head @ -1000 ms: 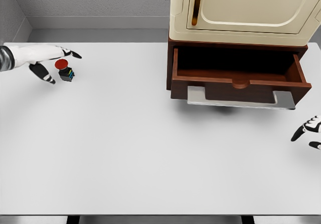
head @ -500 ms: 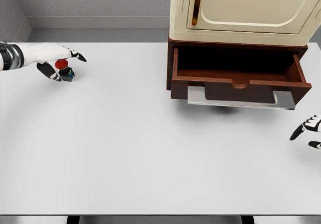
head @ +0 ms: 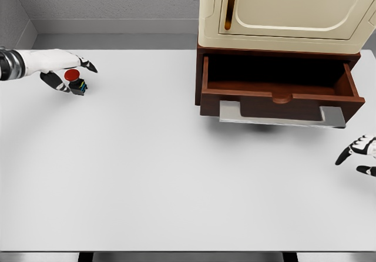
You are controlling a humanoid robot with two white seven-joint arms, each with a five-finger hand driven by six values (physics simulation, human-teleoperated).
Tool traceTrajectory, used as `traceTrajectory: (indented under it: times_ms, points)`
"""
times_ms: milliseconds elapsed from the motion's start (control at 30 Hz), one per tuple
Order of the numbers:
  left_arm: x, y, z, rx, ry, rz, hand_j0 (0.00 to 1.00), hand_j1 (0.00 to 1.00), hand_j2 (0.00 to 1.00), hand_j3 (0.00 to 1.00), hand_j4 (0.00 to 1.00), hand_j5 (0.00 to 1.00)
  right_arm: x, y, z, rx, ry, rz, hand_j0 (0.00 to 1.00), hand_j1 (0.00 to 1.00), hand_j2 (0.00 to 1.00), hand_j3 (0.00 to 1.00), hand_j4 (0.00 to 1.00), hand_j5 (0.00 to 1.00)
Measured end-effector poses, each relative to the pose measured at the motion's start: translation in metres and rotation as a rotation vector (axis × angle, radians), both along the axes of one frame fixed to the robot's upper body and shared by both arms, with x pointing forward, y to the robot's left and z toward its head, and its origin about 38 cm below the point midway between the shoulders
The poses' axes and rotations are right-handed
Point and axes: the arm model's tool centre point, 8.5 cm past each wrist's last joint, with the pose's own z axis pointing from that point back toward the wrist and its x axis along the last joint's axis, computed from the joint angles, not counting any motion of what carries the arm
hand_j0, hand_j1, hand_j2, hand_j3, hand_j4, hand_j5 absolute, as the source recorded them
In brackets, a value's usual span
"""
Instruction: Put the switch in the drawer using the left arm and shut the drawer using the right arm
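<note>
Far to the left of the open drawer (head: 281, 83), near the table's (head: 176, 180) back-left corner, the switch (head: 75, 81) sits with its red button facing up on a dark base. The left hand (head: 61, 68) is right at it: the thumb reaches in along the near-left side of the base and a long finger stretches past the far side, so the switch lies between the digits, toward the drawer side of the palm. The fingers look partly curled around it, but whether they actually press on it I cannot tell. It appears to rest on the table, not yet lifted. The switch shows no clear long axis.

From there the drawer lies well apart to the right, under the cream cabinet (head: 282, 15), its cavity facing up and forward. The right hand (head: 358, 154) shows just in front of the drawer's right end, fingers loosely spread, holding nothing, much the nearer hand to the drawer front.
</note>
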Motion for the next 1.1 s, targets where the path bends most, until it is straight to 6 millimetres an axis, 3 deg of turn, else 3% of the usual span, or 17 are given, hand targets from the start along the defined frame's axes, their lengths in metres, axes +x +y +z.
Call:
traceTrajectory:
  times_ms: [200,667,1100]
  points:
    - [0.0007,0.0004,0.0015,0.003,-0.002,0.001,0.75,0.75,0.75,0.75,0.75,0.75,-0.0002,0.0013,-0.002,0.001,0.007,0.004,0.56,0.56,0.56,0.56,0.56,0.56]
    - [-0.0001,0.003,-0.0031,0.035,0.01,0.003,0.71,0.71,0.71,0.71,0.71,0.71,0.0047,0.0022,0.0054,-0.021,-0.002,0.02,0.53,0.53,0.53,0.53,0.53,0.53]
    - [-0.0005,0.0023,-0.0045,0.039,0.012,0.001,0.54,0.54,0.54,0.54,0.54,0.54,0.0054,0.0072,-0.0002,-0.016,0.014,0.035,0.53,0.53,0.53,0.53,0.53,0.53]
